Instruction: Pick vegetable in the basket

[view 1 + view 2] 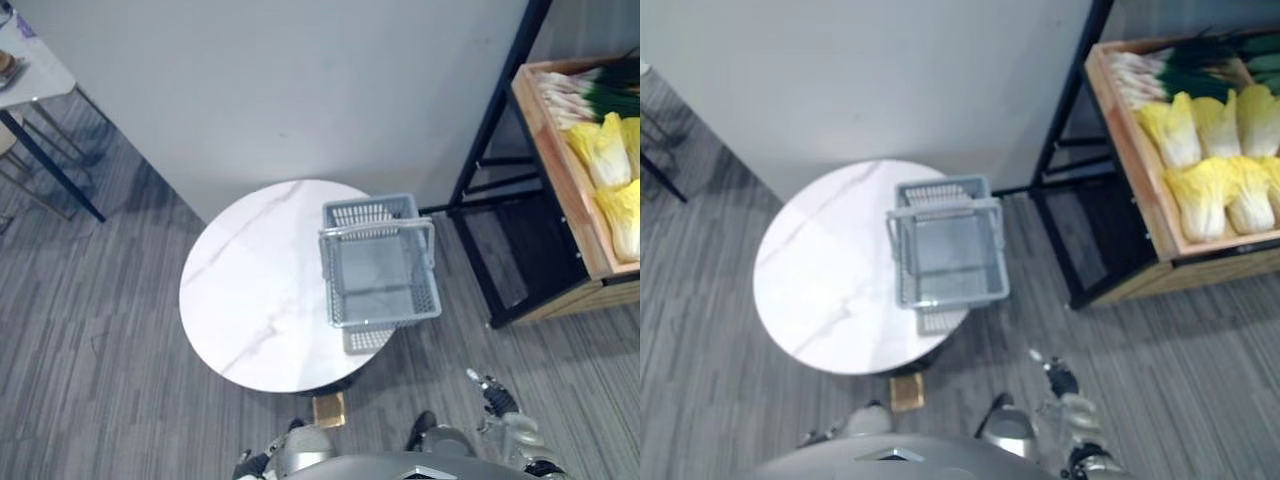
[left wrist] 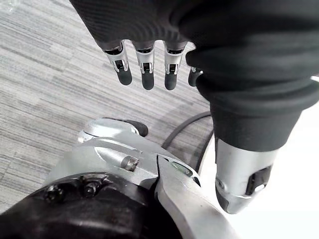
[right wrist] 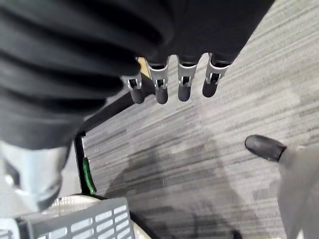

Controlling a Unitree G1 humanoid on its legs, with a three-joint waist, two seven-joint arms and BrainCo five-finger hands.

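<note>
Left eye view: basket [image 1: 380, 265] on table [image 1: 250, 290], cabbages [image 1: 605, 150] at right.
Left hand [image 2: 144, 67], right hand [image 3: 183, 85]: fingers straight, apart.

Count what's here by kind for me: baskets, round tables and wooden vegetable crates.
basket: 1
round table: 1
crate: 1
Total: 3

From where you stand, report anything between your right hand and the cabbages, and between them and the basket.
The crate's wooden wall rises between the right hand, low over the floor, and the cabbages. The black shelf frame stands between the crate and the basket on the table.
</note>
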